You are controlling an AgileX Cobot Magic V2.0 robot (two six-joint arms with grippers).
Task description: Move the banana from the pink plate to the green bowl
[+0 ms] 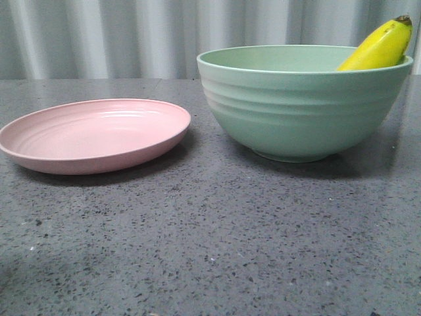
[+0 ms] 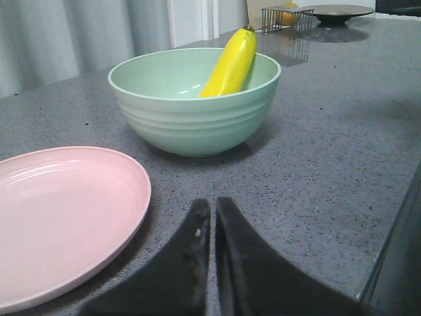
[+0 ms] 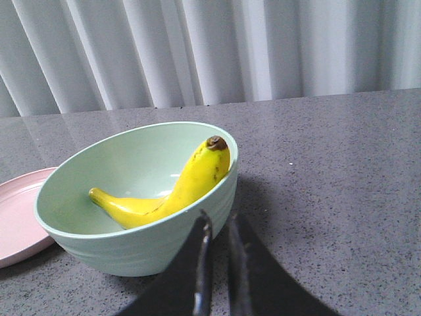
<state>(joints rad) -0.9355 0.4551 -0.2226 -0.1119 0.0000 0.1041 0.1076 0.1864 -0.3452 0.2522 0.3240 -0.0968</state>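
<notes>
I see the banana [image 1: 381,45] lying inside the green bowl [image 1: 296,105], dark tip poking up over the rim at about 2 o'clock in front cam, stem end down near the bowl's bottom. Pink plate [image 1: 92,135] sits bare at the bowl's 9 o'clock, just beside it, both on the gray speckled tabletop [image 1: 217,237]. Left claw [image 2: 212,217] pressed together w/ nothing between the fingers, hanging over the tabletop next to the plate's edge. Right claw [image 3: 219,230] nearly closed, thin gap, gripping nothing, just outside the bowl's near wall.
</notes>
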